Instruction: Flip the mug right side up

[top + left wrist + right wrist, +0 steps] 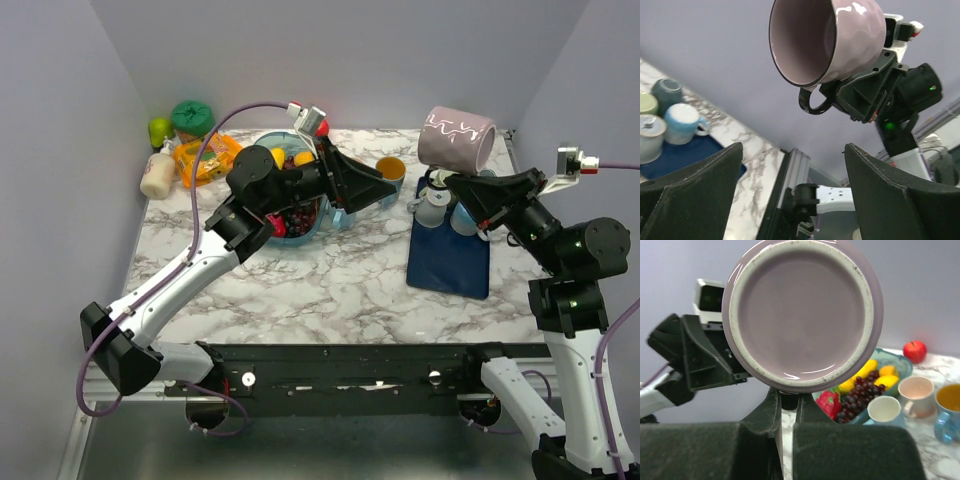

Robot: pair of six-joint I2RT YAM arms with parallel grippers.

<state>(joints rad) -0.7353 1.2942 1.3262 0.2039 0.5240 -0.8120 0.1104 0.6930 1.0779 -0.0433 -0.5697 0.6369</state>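
Observation:
A lilac mug (457,138) with a white squiggle is held in the air above the back right of the table. It lies on its side, mouth toward the left arm and base toward the right wrist camera (802,315). My right gripper (452,182) is shut on the mug's dark handle (812,100), which hangs below the mug. In the right wrist view the gripper (789,400) pinches just under the base. My left gripper (390,183) is open and empty, left of the mug and pointing at it. In the left wrist view the gripper (792,190) sits below the mug's mouth (805,40).
A blue mat (450,265) under the mug holds several small mugs (665,115). An orange mug (391,170) and a teal fruit bowl (283,137) stand behind the left arm. A bottle (158,175), a green item (191,118) and a yellow packet (205,160) sit at back left.

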